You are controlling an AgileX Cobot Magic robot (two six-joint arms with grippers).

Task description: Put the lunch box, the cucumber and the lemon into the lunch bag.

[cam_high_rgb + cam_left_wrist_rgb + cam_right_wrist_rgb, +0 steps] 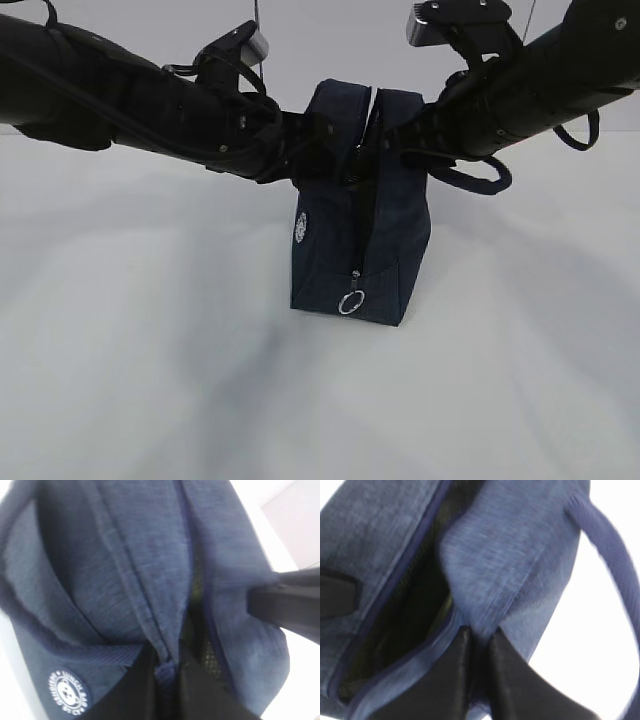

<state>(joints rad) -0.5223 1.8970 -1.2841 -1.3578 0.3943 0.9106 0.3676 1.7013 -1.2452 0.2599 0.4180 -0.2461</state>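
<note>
— So, nearest the camera, what is by the lunch bag?

— Only bare white bench in front of it. The bag stands upright on the bench. At its near foot hangs the silver ring pull, and the zipper runs up from there, parted along the top. On its left side sits a small round white logo.

— And the claws?

— Left claw comes in from the bag's left at the top edge. In the left wrist view its two dark fingers are clenched on a fold of the navy cloth beside the opening. Right claw comes in from the bag's right, likewise clenched on the cloth of the opposite lip.

— Handles?

— One loop handle hangs off the bag's right side, under the right arm.

— Anything inside?

— The opening is dark. A sliver of yellow-green shows in the gap in the left wrist view; I cannot tell what it is.
</note>
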